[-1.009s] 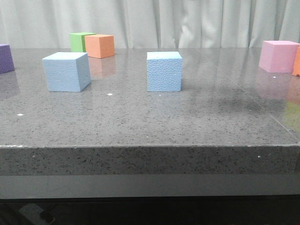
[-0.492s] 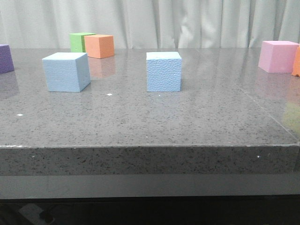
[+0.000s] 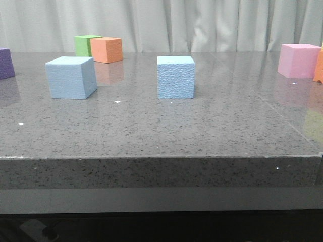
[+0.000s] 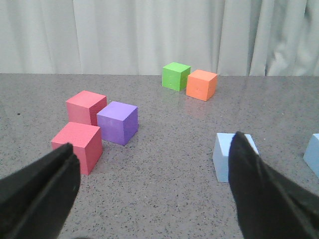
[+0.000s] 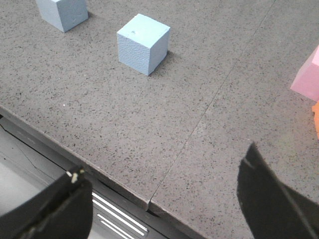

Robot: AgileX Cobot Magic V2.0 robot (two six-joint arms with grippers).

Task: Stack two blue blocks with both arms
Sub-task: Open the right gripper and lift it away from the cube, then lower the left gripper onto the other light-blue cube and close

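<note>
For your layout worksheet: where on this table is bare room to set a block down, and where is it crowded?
Free: the front strip of the table before both blue blocks, and the gap between them. Crowded: green cube touching orange cube at the back left.

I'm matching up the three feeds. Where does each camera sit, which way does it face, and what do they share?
Front view: low at the table's near edge, facing the curtain; no robot parts show.
Left wrist view: on the left arm, facing across the table; the open left tool shows.
Right wrist view: on the right arm, looking down at the table edge; the open right tool shows.
All share both blue blocks.
</note>
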